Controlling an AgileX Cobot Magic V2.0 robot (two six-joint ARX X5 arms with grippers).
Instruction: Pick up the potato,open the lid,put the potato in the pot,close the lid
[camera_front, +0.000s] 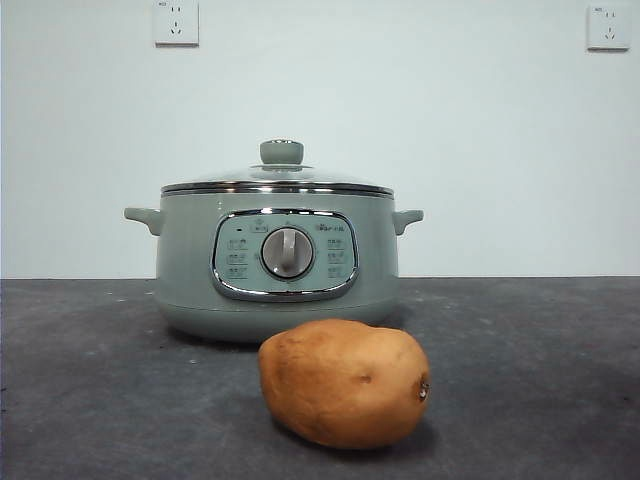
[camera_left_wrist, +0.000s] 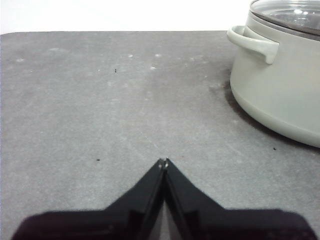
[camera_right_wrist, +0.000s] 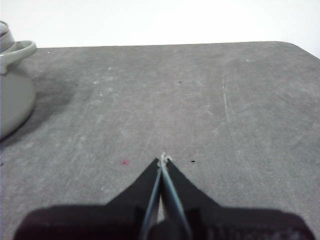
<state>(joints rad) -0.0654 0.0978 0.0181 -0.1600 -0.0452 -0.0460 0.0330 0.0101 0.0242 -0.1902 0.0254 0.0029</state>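
The brown potato (camera_front: 345, 383) lies on the dark table in the front view, close to the camera and just ahead of the pot. The sage-green pot (camera_front: 278, 262) stands behind it with the glass lid (camera_front: 277, 180) seated on its rim, green knob up. My left gripper (camera_left_wrist: 164, 162) is shut and empty, hovering over bare table with the pot (camera_left_wrist: 280, 80) off to one side. My right gripper (camera_right_wrist: 164, 160) is also shut and empty over bare table; a pot handle (camera_right_wrist: 17, 54) shows at its view's edge. Neither wrist view shows the potato.
The grey table (camera_front: 540, 380) stretches to both sides of the pot. A pale wall with two sockets (camera_front: 176, 22) stands behind. Neither arm shows in the front view.
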